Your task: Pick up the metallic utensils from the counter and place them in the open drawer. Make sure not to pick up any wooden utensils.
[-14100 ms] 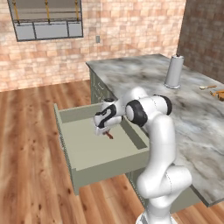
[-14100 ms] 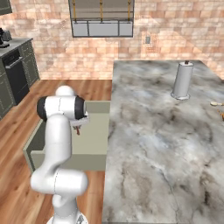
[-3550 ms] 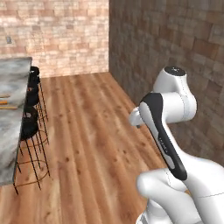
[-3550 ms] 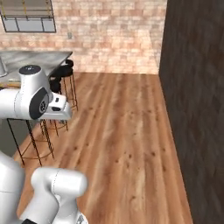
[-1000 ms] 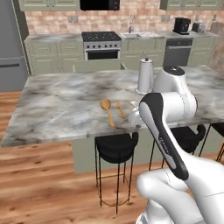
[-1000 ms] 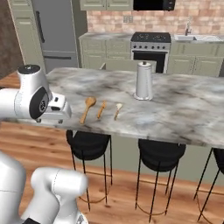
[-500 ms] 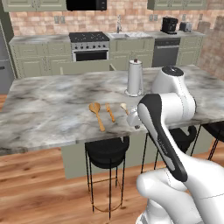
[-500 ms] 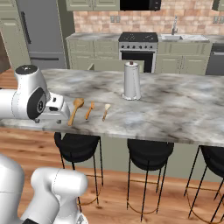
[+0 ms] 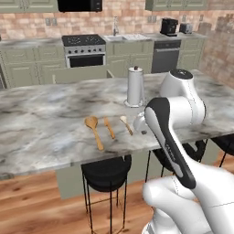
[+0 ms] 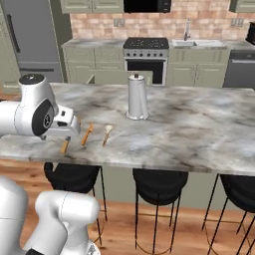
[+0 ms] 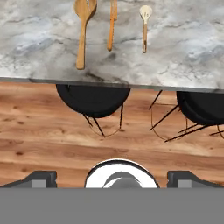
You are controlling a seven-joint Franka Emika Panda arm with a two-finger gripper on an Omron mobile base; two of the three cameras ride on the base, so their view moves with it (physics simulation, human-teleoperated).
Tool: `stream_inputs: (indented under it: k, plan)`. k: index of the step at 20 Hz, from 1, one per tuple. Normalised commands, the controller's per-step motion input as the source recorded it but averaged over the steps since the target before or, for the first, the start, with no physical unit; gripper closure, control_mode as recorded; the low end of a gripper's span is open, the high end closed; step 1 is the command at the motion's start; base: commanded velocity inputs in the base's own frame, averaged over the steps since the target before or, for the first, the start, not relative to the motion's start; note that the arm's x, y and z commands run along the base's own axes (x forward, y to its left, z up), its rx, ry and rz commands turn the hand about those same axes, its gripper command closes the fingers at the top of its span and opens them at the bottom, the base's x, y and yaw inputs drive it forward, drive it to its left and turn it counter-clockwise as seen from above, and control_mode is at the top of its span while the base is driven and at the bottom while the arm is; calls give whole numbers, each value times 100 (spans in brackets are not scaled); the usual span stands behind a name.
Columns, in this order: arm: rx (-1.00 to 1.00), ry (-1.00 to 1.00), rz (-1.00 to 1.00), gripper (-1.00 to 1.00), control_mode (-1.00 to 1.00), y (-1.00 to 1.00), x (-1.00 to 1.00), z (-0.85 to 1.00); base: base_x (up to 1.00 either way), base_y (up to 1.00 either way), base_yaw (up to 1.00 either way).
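fingers (image 11: 112, 177): wide apart, holding nothing, over floor short of counter edge
grey-white marbled stone counter (image 9: 41, 119): big tan wooden spoon (image 9: 94, 130), slim orange-handled utensil (image 9: 109, 127), small pale-headed utensil (image 9: 125, 124) lying side by side
left: orange one wooden, not for grabbing & taking to drawer

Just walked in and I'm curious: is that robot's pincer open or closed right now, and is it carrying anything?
Pincer: open wide, its two dark tips far apart, holding nothing.

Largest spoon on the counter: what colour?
Tan wood, the largest spoon; clearest in the hand view.
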Motion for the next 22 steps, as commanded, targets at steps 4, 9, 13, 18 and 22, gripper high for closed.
stream_inputs:
  k: [4,9,13,18,22]
  plan:
    - [0,0,0,-100,100,0,0,0,73,0,0]
    - [0,0,0,-100,100,0,0,0,58,0,0]
    - [0,0,0,-100,100,0,0,0,32,0,0]
    - [0,0,0,-100,100,0,0,0,3,0,0]
    - [0,0,0,-100,100,0,0,0,0,0,0]
